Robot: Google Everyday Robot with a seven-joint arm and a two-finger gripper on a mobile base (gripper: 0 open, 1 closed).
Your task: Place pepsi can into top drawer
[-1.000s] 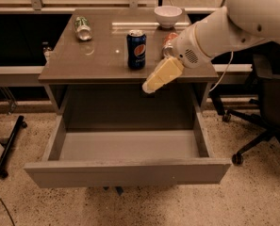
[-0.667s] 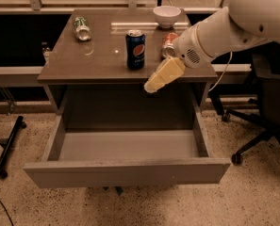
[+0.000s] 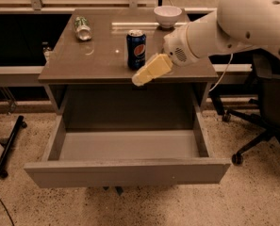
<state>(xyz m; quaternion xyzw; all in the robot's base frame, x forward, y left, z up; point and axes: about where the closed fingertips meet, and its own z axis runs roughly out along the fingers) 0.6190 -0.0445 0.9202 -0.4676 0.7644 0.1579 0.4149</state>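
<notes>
One query, inspector: why does the top drawer point(image 3: 127, 171) stand pulled out toward the near side?

Operator, in my judgement you have it open so that its floor can take the can from above; I see nothing lying in it. Your pepsi can point(image 3: 136, 48) stands upright on the cabinet top point(image 3: 92, 62), about the middle and close to the near edge, just behind the open drawer. Your gripper point(image 3: 145, 74) hangs just beside the can, low at its near right, with the arm coming in from the right. Whether it is clenched or released I cannot tell, but the can is not in its grasp. That placing reads as an approach to the can.

And the can's condition?

Dark blue body, round red-white-blue logo facing the near side, silver top, no dent that I can see. Do not confuse it with the green-white can point(image 3: 82, 27) lying on its side at the far left, nor with the white bowl point(image 3: 168, 16) at the far edge.
</notes>
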